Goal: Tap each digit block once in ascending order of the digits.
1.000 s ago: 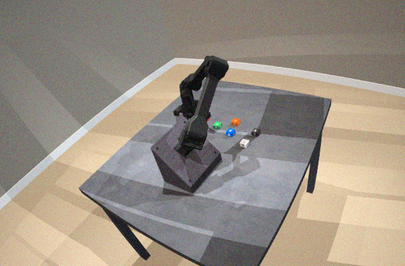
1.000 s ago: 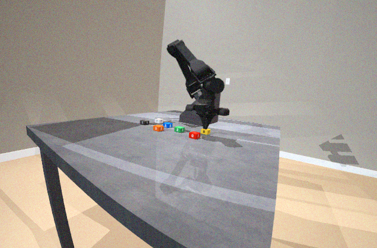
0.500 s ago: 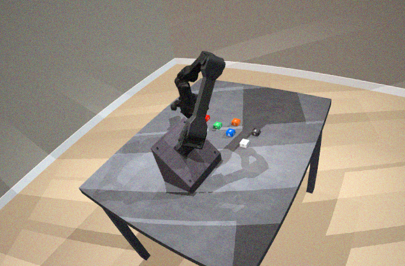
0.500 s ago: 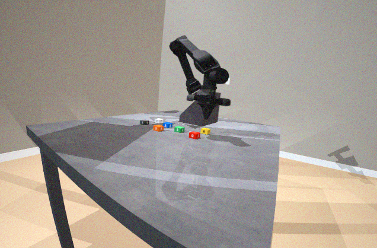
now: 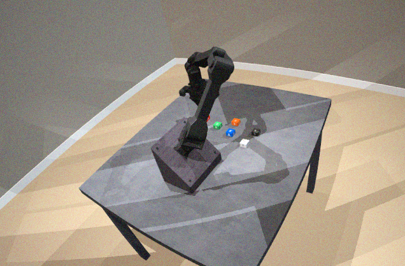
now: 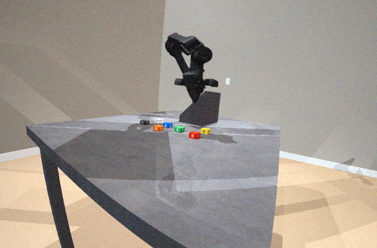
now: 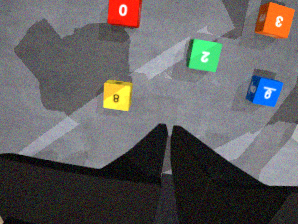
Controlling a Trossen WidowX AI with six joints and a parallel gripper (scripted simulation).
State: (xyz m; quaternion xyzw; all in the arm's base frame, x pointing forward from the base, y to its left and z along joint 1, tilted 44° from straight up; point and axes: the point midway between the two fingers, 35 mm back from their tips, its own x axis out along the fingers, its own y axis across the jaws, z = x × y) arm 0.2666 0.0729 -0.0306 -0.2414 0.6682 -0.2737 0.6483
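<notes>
My gripper (image 6: 194, 101) (image 7: 168, 132) is shut and empty, above the table. In the wrist view its tips appear below and right of the yellow block (image 7: 118, 96) (image 6: 205, 131), which reads 8. The red block (image 7: 124, 11) (image 6: 194, 135) reads 0. The green block (image 7: 204, 55) (image 5: 217, 125) (image 6: 179, 129) reads 2. The orange block (image 7: 274, 20) (image 5: 235, 121) (image 6: 158, 128) reads 3. The blue block (image 7: 265, 91) (image 5: 230, 132) (image 6: 168, 125) shows what looks like an underlined 6. Digits on the white block (image 5: 244, 143) (image 6: 159, 120) and black block (image 5: 256, 132) (image 6: 144, 122) are unreadable. The arm hides the yellow block in the top view.
The arm's base (image 5: 187, 162) (image 6: 203, 111) stands on the grey table (image 5: 181, 219) (image 6: 227, 157), beside the group of blocks. Arm shadows cross the table around the blocks. The green block lies between the yellow and orange blocks in the wrist view.
</notes>
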